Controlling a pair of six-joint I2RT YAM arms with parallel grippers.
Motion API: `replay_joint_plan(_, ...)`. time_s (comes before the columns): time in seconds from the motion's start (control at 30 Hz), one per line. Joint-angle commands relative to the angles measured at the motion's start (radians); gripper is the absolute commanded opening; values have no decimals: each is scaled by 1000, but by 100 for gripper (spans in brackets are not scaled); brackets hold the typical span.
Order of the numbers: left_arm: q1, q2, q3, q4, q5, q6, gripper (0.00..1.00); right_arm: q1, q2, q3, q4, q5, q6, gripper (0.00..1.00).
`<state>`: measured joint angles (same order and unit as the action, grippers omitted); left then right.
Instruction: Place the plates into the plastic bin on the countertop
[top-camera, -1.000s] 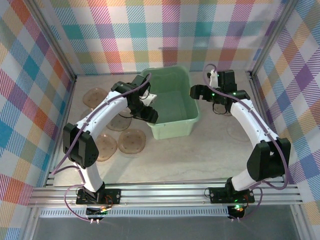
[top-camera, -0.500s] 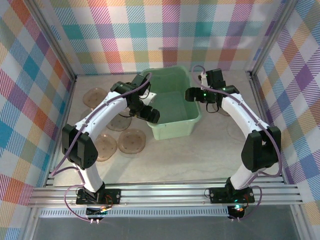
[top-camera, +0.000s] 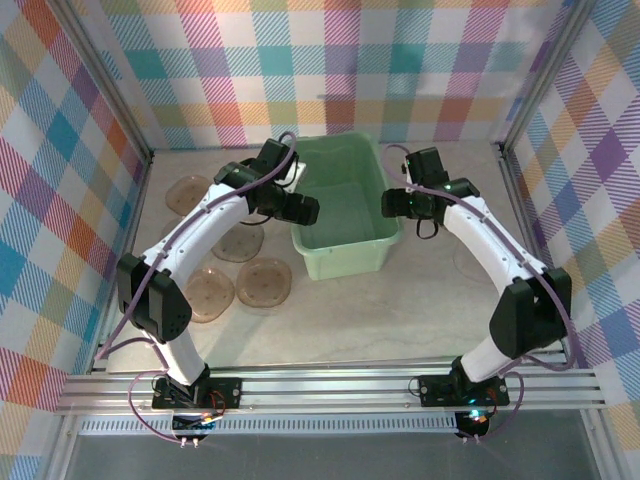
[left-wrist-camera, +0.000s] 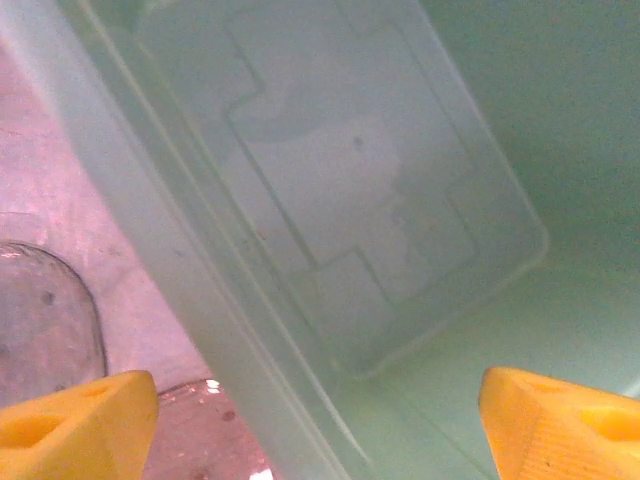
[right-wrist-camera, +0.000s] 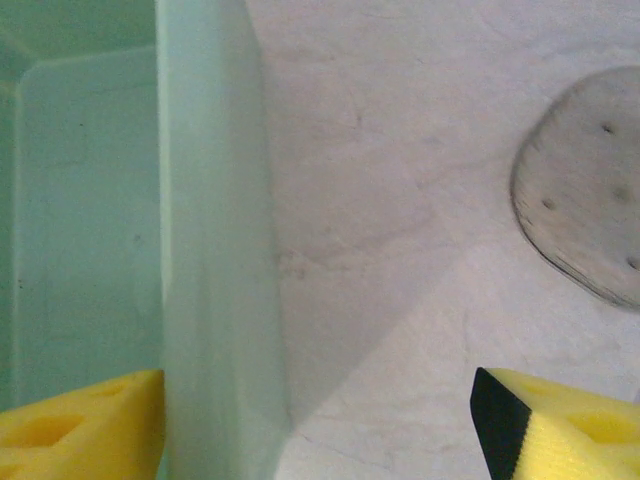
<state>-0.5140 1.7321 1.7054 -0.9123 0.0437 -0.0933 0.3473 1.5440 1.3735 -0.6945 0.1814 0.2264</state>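
Observation:
The mint-green plastic bin (top-camera: 345, 262) stands at the back middle of the countertop (top-camera: 400, 310). Several smoky-brown plates lie left of it: one (top-camera: 188, 193) far back, one (top-camera: 238, 244) beside the bin, two (top-camera: 264, 283) (top-camera: 207, 294) nearer. My left gripper (top-camera: 300, 208) is open and straddles the bin's left wall (left-wrist-camera: 190, 300), one fingertip (left-wrist-camera: 75, 425) outside over a plate (left-wrist-camera: 40, 315), the other inside. My right gripper (top-camera: 396, 205) is open astride the right wall (right-wrist-camera: 215, 250). Another plate (right-wrist-camera: 590, 200) lies on the countertop to its right.
Plaid walls close in the back and both sides. An aluminium rail (top-camera: 330, 388) carrying both arm bases runs along the near edge. Open countertop lies in front of the bin and to its right.
The left gripper has opened wider and moved back along the bin's left wall. The right gripper has come down and nearer onto the right wall, its jaws narrowing somewhat.

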Motion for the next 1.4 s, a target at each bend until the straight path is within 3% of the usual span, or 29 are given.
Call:
replay_joint_plan(0.0, 35, -66, 14, 81, -82, -86, 84, 7, -72, -39, -66, 75, 36, 78)
replay_joint_plan(0.33, 190, -157, -92, 244, -53, -270, 86, 7, -206, -134, -117, 84, 120, 75)
replay_joint_plan(0.8, 322, -38, -11, 178, 17, -264, 87, 8, -375, -248, -190, 28, 217, 67)
replay_joint_plan(1.07, 388, 62, 27, 163, 55, -237, 87, 10, -324, -138, -180, 35, 170, 68)
replay_joint_plan(1.37, 467, 299, 167, 117, 106, -222, 85, 8, -48, 217, -160, 78, 47, 81)
